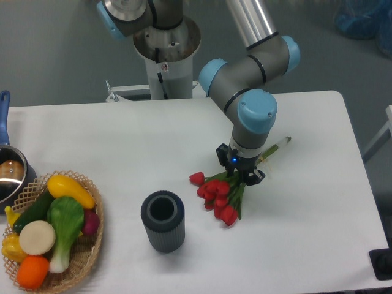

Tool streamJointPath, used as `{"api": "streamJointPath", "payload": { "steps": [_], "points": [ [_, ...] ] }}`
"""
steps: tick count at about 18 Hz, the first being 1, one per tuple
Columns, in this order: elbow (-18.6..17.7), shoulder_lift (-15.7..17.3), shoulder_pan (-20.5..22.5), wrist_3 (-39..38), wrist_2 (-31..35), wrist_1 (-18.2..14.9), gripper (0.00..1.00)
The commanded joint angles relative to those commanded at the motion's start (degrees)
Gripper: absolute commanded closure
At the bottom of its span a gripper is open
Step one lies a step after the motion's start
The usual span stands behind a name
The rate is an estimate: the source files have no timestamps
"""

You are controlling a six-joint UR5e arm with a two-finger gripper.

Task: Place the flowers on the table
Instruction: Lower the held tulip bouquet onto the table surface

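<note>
Right of centre on the desk (122, 135): flowers (218, 195) lying flat, red buds toward the vase (163, 221), stems under the gripper (240, 171) | gripper low over the stems, jaw state cannot tell | basket (86, 260) of toy vegetables at left edge

The white table (122, 131) carries the flowers (220, 196), a dark vase (163, 220) (upright), a wicker basket (86, 257) and a pot (9, 177).
</note>
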Motion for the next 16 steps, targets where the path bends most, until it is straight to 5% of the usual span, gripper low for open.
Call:
{"api": "streamJointPath", "payload": {
  "steps": [2, 3, 5, 7, 16],
  "points": [
    [0.53, 0.26, 0.09, 0.35, -0.17, 0.0, 0.58],
    [0.88, 0.44, 0.35, 0.44, -0.26, 0.09, 0.49],
    [2.37, 0.53, 1.49, 0.01, -0.44, 1.05, 0.0],
    [1.76, 1.4, 3.51, -1.22, -1.05, 5.35, 0.0],
    [4.92, 3.34, 6.24, -4.66, -2.11, 5.54, 0.0]
  ]
}}
